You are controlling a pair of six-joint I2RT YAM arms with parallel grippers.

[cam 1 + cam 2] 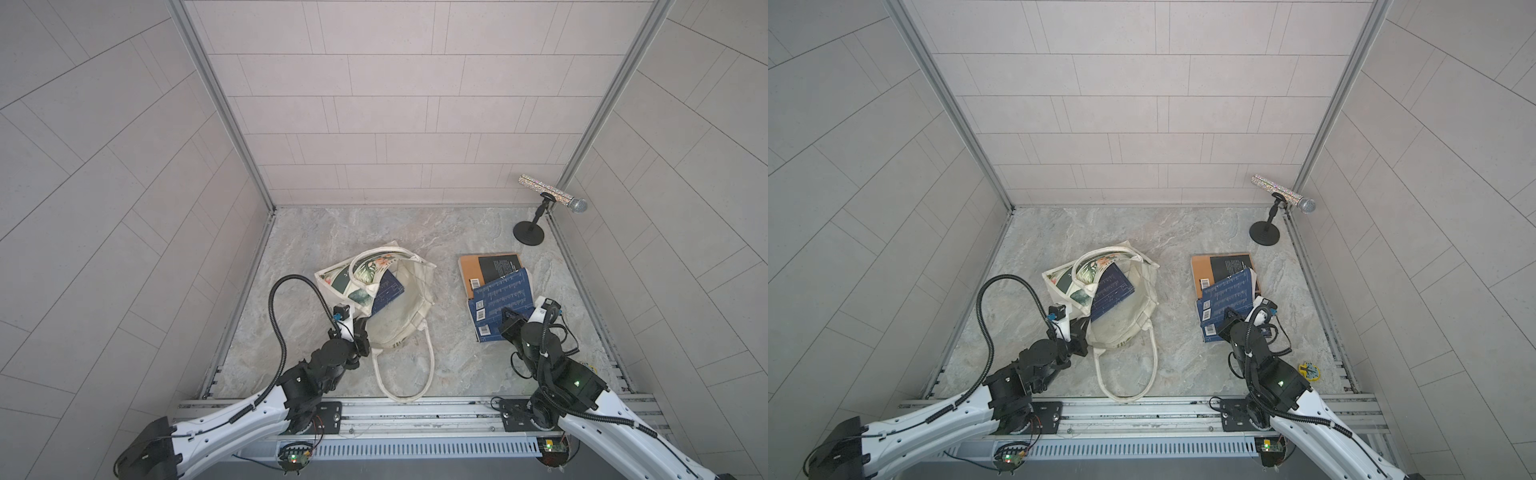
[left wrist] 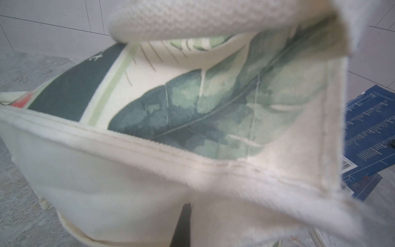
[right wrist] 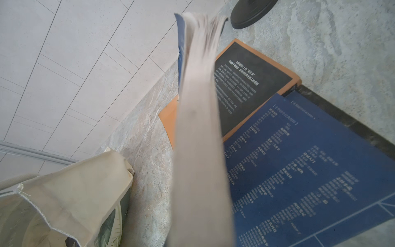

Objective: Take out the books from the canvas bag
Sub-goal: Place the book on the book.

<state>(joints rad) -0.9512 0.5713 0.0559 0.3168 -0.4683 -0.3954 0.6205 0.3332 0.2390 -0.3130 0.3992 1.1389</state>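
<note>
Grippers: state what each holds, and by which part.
The left gripper pinches the canvas bag at its rim; the right gripper holds a navy book by its near edge.

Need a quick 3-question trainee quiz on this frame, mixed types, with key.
1. True or false: the bag holds no more books.
2. What does the left gripper grip? A) the bag's rim B) the microphone C) nothing
3. Fill in: the right gripper holds a ___ book above the pile.
Key: 1 false, a navy book sits inside; 2 A; 3 navy.
</note>
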